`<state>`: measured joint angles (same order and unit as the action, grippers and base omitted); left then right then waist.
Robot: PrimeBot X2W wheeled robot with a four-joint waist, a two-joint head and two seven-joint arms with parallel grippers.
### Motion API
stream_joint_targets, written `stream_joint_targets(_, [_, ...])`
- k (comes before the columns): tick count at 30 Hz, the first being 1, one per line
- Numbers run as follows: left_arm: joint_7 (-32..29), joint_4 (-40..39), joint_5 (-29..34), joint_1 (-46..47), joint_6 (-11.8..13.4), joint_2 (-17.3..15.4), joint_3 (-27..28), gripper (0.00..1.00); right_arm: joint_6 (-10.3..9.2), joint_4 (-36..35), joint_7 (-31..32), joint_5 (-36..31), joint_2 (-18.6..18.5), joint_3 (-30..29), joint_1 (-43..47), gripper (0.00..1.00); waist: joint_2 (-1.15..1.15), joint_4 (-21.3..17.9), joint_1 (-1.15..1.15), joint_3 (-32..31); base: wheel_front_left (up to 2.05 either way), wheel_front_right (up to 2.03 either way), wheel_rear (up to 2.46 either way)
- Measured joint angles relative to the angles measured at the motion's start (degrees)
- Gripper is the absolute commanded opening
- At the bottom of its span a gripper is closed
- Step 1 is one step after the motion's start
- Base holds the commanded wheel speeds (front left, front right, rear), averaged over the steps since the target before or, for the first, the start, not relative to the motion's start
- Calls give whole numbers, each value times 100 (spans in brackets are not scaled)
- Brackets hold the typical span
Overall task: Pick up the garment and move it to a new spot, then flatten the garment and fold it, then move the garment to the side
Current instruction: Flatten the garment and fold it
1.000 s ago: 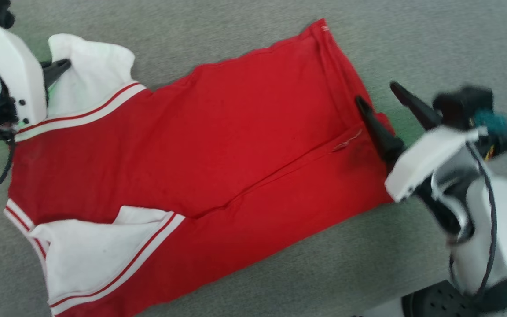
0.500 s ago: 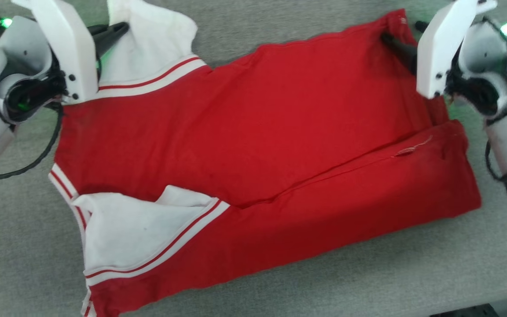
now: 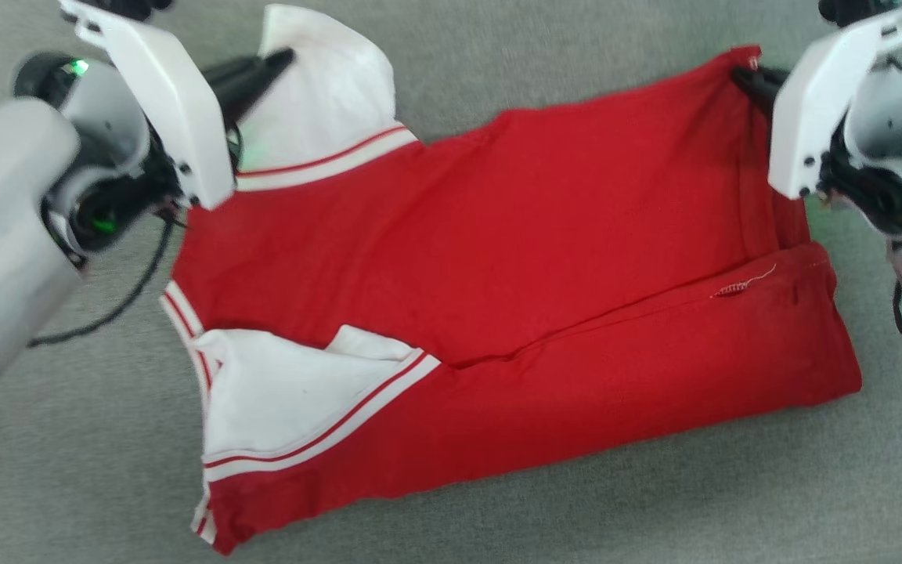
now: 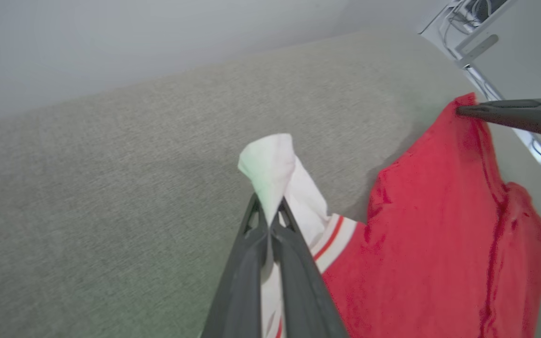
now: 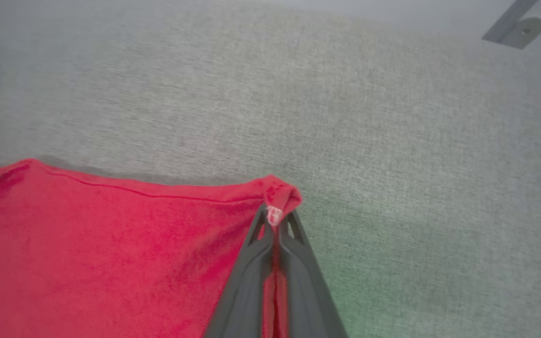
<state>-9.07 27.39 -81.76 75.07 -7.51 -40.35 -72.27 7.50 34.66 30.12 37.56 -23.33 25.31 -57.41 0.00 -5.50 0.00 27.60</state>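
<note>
Your left gripper [image 3: 283,58] still pinches the white sleeve [image 3: 333,90] at the far left of the garment [image 3: 537,266], which lies half-folded on the grey table [image 3: 576,63]. Your right gripper [image 3: 741,75], spread a second ago, now clamps the far right corner [image 5: 281,193].

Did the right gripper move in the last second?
Yes. The right gripper went from beside the loose thread to the far hem corner of the garment.

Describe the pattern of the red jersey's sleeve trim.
Sleeve trim: white band with one thin red stripe; clearest in head view.
</note>
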Motion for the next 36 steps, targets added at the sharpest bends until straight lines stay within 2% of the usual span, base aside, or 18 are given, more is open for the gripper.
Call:
stream_joint_targets(5, [595,-742,-9,-416,0,-214,-33,0,0,-553,-252,170,-386,-46,651,0,0,195,0,-478,0,0,0])
stream_joint_targets(10, [1203,-1611,29,-1207,0,-673,-76,0,0,-1230,-290,248,-714,-255,1692,0,0,430,0,-959,0,0,0])
stream_joint_targets(16, [2034,-2318,66,-2418,0,-1179,-94,0,0,-2068,-234,229,-937,-982,3202,0,0,730,0,-1392,0,0,0])
stream_joint_targets(21, [2323,-2544,141,-3358,0,-1411,-100,0,0,-2762,27,12,-899,-1783,4286,0,0,941,0,-1552,0,0,0])
stream_joint_targets(25, [2377,-2550,402,-3929,44,-1321,-108,0,1,-3239,277,-169,-697,-2346,4903,0,0,1017,0,-1548,0,0,0])
stream_joint_targets(29, [2396,-2232,472,-4248,45,-937,-76,0,0,-3378,367,-646,-522,-2715,5216,0,0,1057,0,-1490,0,0,0])
stream_joint_targets(32, [2398,-1825,448,-4377,43,-658,16,0,1,-3357,376,-749,-192,-2774,5213,0,0,1052,0,-1435,0,0,0])
stream_joint_targets(36, [2398,-1226,459,-4495,18,-330,-1,0,1,-2998,307,-981,-57,-2718,5060,0,0,966,0,-1387,0,0,0])
